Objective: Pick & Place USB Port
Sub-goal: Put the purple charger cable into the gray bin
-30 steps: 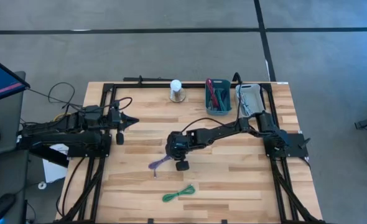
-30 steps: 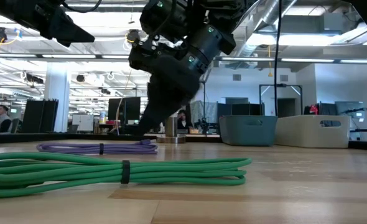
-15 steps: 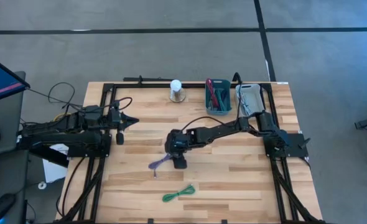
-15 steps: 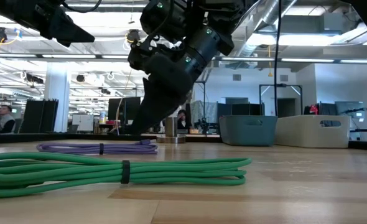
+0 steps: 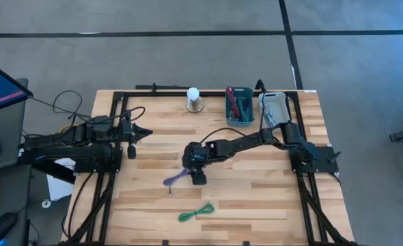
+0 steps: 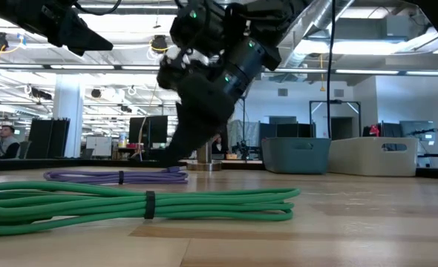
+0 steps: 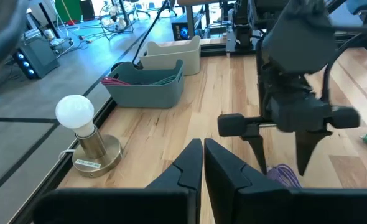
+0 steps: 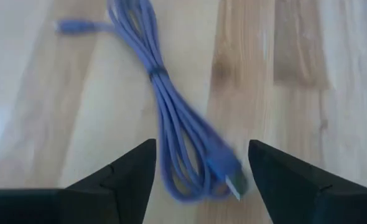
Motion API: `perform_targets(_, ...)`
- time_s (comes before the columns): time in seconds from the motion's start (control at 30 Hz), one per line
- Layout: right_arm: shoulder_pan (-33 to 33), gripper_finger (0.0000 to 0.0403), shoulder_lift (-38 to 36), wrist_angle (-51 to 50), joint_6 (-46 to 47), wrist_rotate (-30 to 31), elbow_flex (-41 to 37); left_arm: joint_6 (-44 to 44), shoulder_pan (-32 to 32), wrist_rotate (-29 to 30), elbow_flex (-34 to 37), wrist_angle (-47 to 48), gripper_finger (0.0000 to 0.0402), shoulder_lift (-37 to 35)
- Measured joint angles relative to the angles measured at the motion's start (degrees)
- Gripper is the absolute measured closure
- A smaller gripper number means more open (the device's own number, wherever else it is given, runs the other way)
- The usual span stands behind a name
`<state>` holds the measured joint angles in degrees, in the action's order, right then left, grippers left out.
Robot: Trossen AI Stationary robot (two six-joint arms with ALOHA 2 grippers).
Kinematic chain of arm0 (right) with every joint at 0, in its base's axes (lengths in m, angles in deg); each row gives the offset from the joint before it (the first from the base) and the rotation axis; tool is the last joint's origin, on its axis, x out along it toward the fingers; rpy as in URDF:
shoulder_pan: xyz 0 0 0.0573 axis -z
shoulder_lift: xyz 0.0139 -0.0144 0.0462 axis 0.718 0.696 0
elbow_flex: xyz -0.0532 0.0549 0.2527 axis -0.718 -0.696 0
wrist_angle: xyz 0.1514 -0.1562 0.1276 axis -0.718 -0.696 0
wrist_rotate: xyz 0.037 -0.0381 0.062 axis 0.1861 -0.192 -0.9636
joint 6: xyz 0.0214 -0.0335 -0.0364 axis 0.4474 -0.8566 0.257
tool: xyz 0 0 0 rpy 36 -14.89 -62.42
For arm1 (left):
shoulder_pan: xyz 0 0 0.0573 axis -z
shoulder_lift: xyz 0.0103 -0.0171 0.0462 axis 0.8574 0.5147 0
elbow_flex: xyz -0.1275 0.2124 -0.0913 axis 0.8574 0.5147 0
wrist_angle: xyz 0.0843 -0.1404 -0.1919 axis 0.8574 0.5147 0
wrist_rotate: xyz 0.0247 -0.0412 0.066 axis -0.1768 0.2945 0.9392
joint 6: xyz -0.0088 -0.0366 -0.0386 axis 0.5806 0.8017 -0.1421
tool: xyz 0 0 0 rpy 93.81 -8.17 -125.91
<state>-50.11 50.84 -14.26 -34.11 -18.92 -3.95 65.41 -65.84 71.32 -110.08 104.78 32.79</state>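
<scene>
A purple USB cable (image 5: 174,179), tied in a bundle, lies flat on the wooden table near its middle; it also shows in the low view (image 6: 115,176). In the right wrist view the purple cable (image 8: 171,118) ends in a plug (image 8: 230,180). My right gripper (image 8: 199,177) is open and points down, with one finger on each side of the bundle's plug end and touching nothing; it also shows in the high view (image 5: 195,171). A green cable bundle (image 5: 196,212) lies nearer the front edge. My left gripper (image 7: 202,165) is shut and empty over the table's left side (image 5: 139,134).
A light bulb on a brass stand (image 5: 195,100), a teal bin (image 5: 240,106) holding cables and a pale bin (image 5: 275,108) stand along the far edge. A black frame (image 5: 113,109) borders the table. Bare wood lies right of the green cable.
My right gripper has turned a little at the wrist above the purple cable's plug end and has opened. The cables lie where they were.
</scene>
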Motion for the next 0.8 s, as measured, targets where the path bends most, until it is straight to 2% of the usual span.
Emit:
perform_targets(0.37,0.2,0.0171,0.0,2.6,1.0,-0.2,-3.7,0.0,0.0,0.0,0.0,0.0,0.0385,0.0)
perform_targets(0.5,0.2,0.0226,0.0,2.7,1.0,-0.2,-3.7,0.0,0.0,0.0,0.0,0.0,0.0385,0.0)
perform_targets(0.7,0.3,0.0352,0.0,2.8,0.4,-0.1,-3.7,0.0,0.0,0.0,0.0,0.0,0.0385,0.0)
perform_targets(0.8,0.3,0.0355,0.0,2.8,-0.4,0.0,-3.7,0.0,0.0,0.0,0.0,0.0,0.0385,0.0)
